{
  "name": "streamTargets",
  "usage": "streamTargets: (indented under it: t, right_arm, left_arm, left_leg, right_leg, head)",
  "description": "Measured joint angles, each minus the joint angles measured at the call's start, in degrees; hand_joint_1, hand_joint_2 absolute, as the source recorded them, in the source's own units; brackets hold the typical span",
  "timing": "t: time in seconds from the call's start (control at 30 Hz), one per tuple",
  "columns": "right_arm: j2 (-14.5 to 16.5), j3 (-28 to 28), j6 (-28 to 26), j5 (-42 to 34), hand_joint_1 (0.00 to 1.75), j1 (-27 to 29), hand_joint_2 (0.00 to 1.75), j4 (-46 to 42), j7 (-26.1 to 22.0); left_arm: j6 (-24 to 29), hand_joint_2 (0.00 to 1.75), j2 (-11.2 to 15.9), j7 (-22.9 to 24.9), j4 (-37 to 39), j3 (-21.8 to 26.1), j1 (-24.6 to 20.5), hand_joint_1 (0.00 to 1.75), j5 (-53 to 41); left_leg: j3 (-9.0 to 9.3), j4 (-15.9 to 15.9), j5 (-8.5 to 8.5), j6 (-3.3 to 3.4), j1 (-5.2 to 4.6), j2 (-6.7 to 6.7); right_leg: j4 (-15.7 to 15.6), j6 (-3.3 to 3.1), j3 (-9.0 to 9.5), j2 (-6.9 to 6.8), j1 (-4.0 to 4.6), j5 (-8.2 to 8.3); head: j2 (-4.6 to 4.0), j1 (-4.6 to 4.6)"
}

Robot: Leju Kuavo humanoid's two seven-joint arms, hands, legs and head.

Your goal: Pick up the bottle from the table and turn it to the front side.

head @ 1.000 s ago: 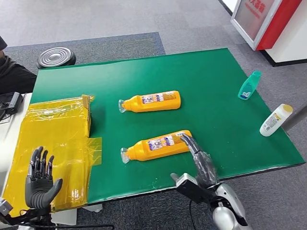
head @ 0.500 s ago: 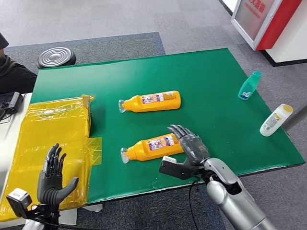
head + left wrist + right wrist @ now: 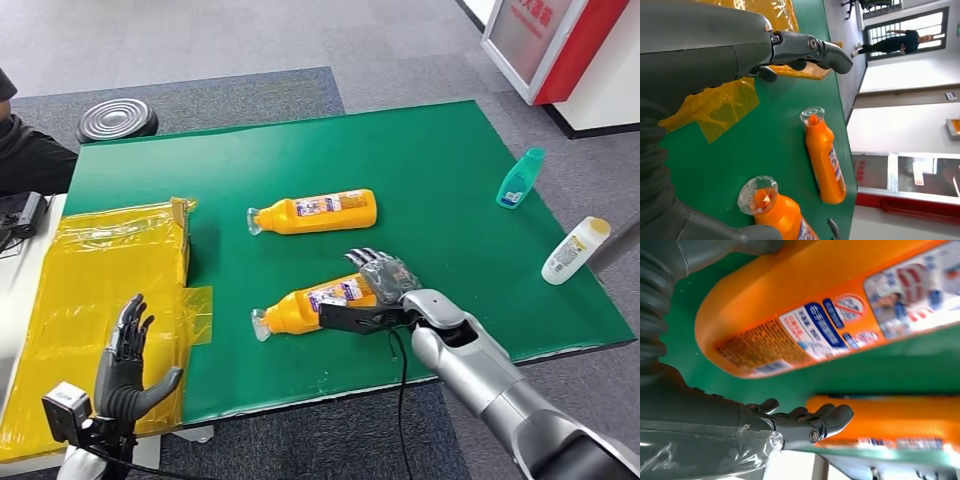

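Grey carpet floor surrounds the green table (image 3: 453,180) you are working at. Nearest you on the left, your left hand (image 3: 124,365) is raised over the table's near left corner with its fingers spread and nothing in it; the left wrist view shows its thumb (image 3: 806,50) sticking out above the green surface. Under and beyond that hand lies a sheet of yellow plastic wrap (image 3: 106,290) over the left end of the table.

On the right, your right hand (image 3: 381,290) has its fingers spread across the base end of the near orange bottle (image 3: 321,305), with the thumb reaching along the bottle's near side. You cannot tell from these views whether the fingers truly grip it or just lie against it. That bottle lies on its side near the table's front edge, clear cap pointing left, its label facing up; the right wrist view shows the printed label (image 3: 821,325) close up.

Farther back, a second orange bottle (image 3: 313,212) lies on its side parallel to the first, well apart from it. At the far right sit a teal bottle (image 3: 521,178) and, nearer the right edge, a white bottle with a yellow cap (image 3: 575,250). Beyond the far left corner a round black disc (image 3: 117,120) rests on the floor.
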Motion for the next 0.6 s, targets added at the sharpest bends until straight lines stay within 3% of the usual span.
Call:
streamTargets:
  t: [0.33,0.47,0.6]
  right_arm:
    - [0.3,3.6,4.1,0.4,0.00,-6.4,1.75,12.1,0.1]
    - [0.4,4.2,5.4,-0.3,1.75,-7.6,1.75,14.2,-0.7]
    - [0.4,4.6,4.8,-1.3,1.75,-8.0,1.75,15.2,-2.5]
  left_arm:
    - [0.6,1.75,0.7,0.0,2.4,-2.1,-1.1,0.00,0.6]
    - [0.9,1.75,1.2,0.0,3.0,-2.8,-1.4,0.00,1.0]
    - [1.2,1.75,1.7,0.0,3.4,-3.1,-1.5,0.00,1.4]
  left_leg:
    - [0.02,0.0,0.01,0.00,0.00,-0.04]
    - [0.02,0.0,0.02,0.00,0.00,-0.04]
    - [0.03,0.0,0.07,-0.01,0.00,-0.04]
  right_leg:
    - [0.0,-0.01,0.01,-0.04,0.00,0.00]
    - [0.0,0.00,0.02,-0.05,0.01,0.01]
    - [0.0,0.01,0.03,-0.05,0.00,0.07]
  head:
    - [-0.01,-0.01]
    - [-0.01,0.01]
    - [-0.01,-0.01]
